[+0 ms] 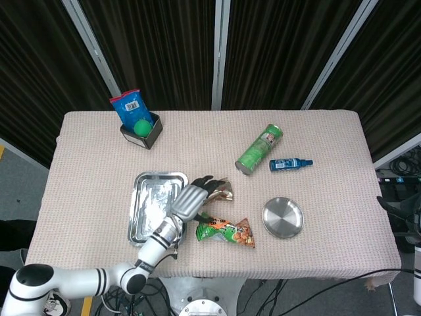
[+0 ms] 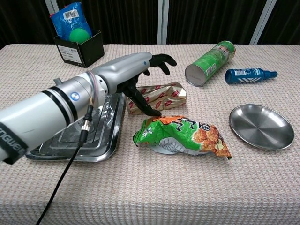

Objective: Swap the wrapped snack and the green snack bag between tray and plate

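Observation:
The wrapped snack, in a gold and red wrapper, lies on the cloth just right of the steel tray. Below it on the cloth lies the green snack bag, between the tray and the round steel plate. My left hand hovers over the left end of the wrapped snack, fingers spread above it and thumb reaching down in front; it holds nothing. A dark shape at the right edge, off the table, looks like my right hand.
A green can lies on its side beside a blue bottle at the back right. A black box with a blue packet and a green ball stands at the back left.

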Robot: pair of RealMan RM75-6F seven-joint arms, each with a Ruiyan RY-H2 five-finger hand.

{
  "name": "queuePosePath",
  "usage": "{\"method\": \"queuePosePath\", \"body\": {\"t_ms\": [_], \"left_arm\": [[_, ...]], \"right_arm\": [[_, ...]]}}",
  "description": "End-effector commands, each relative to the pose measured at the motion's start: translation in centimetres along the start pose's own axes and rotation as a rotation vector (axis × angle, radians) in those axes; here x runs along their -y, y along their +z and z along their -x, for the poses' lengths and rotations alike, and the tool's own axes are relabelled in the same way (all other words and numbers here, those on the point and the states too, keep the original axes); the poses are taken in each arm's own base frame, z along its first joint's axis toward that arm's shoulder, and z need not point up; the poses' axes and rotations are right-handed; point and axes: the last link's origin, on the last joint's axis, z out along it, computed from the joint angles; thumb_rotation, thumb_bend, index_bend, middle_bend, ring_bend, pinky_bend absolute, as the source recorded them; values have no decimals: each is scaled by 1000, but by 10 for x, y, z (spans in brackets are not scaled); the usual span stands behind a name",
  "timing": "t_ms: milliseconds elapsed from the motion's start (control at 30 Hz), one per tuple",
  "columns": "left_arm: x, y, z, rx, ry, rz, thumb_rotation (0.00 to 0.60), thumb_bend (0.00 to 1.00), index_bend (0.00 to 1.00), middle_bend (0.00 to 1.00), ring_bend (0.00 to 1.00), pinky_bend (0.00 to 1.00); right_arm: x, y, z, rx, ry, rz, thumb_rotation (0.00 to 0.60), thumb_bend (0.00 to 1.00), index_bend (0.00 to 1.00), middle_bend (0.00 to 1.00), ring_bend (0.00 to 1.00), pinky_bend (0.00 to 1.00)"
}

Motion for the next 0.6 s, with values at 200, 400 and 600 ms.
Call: {"method": "queuePosePath", "body": {"t_ms": [200, 400, 600], "left_arm": [[-5, 31, 13, -36, 48, -52, 600, 102, 186, 256, 146, 223], [3, 40, 21, -31, 94, -91, 600, 132, 254, 312, 218, 289], [14, 41, 25, -33, 124, -133, 600, 240, 358, 400, 320, 380]], "right_arm": [[-5, -1, 4, 15, -2, 6, 600, 0, 0, 0, 0, 0], [-5, -1, 4, 14, -7, 5, 600, 0, 0, 0, 0, 0], [-3, -3, 5, 21, -8, -1, 600, 0, 0, 0, 0, 0]]}}
